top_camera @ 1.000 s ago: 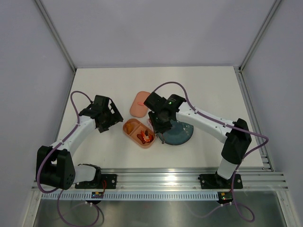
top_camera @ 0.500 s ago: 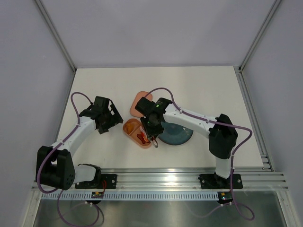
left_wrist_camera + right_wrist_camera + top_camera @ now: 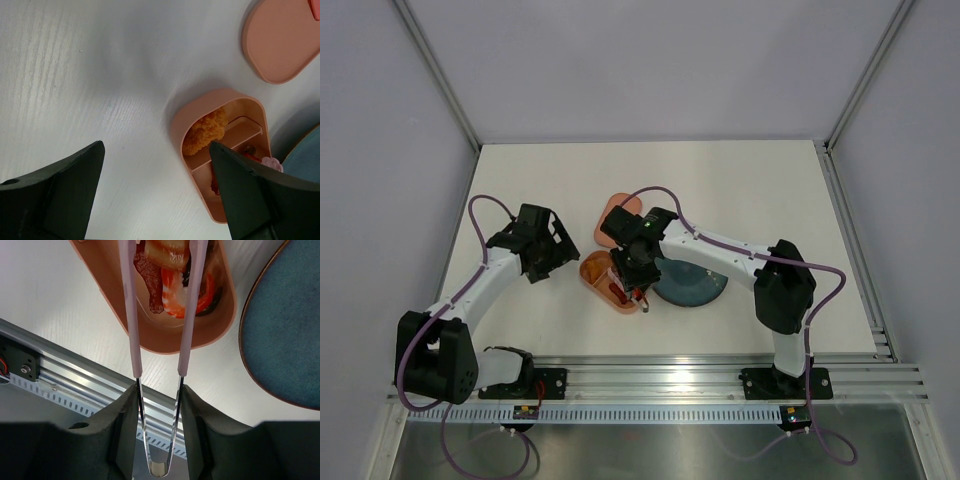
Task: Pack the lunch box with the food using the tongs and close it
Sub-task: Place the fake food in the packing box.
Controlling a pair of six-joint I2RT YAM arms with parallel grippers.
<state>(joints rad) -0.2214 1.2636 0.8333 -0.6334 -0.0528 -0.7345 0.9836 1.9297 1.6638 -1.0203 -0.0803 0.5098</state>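
**White tabletop, grey-walled cell: lunch box open, tongs over its near compartment**

Surface: pale tabletop [image 3: 740, 180] with an aluminium rail [image 3: 60, 375] along the near edge.

Lunch box [image 3: 598, 272]: salmon-pink base, left of centre, uncovered. Its lid [image 3: 618, 212] lies flat on the table just beyond it, apart from the base.

Teal plate [image 3: 698, 285]: just right of the base. The overhead view shows no food on its visible part.

Food, left wrist view: an orange crumbed piece [image 3: 202, 132] in the compartment nearer the lid. Right wrist view: red pieces [image 3: 175, 297] and a dark brown piece [image 3: 150, 287] in the compartment nearer the rail.

Tongs [image 3: 129, 330]: the right gripper [image 3: 159, 395] clamps the metal shanks from outside. The two pink arms stand apart, roughly parallel, reaching down into the near compartment on either side of the red pieces. Their tips are cut off at the frame's top edge, so it is unclear whether they pinch anything. Overhead, the arm hides most of this.

Left gripper [image 3: 156, 147]: jaws wide, nothing between them, hanging over bare table just left of the base.
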